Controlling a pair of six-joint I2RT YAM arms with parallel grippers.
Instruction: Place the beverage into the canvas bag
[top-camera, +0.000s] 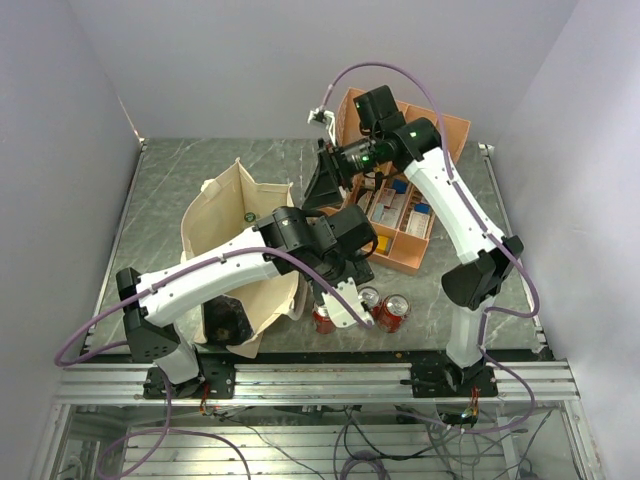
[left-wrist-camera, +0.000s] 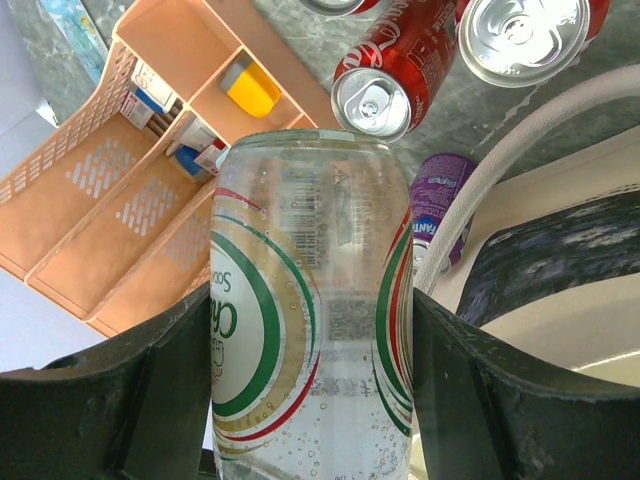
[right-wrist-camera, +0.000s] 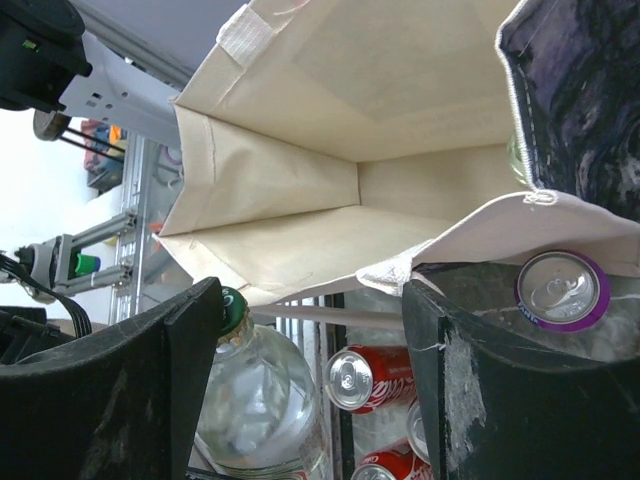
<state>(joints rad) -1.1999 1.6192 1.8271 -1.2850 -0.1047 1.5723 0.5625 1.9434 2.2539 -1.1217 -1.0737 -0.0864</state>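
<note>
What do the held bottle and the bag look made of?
The bottle looks like clear glossy plastic, maybe glass: see-through wall, bubbles inside. The canvas bag looks like matte woven cream fabric: stitched hems, soft folds.

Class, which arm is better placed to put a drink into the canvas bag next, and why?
Left: the left tool grips the clear bottle beside the canvas bag; the right tool is open at the bag's mouth, holding no drink.
</note>
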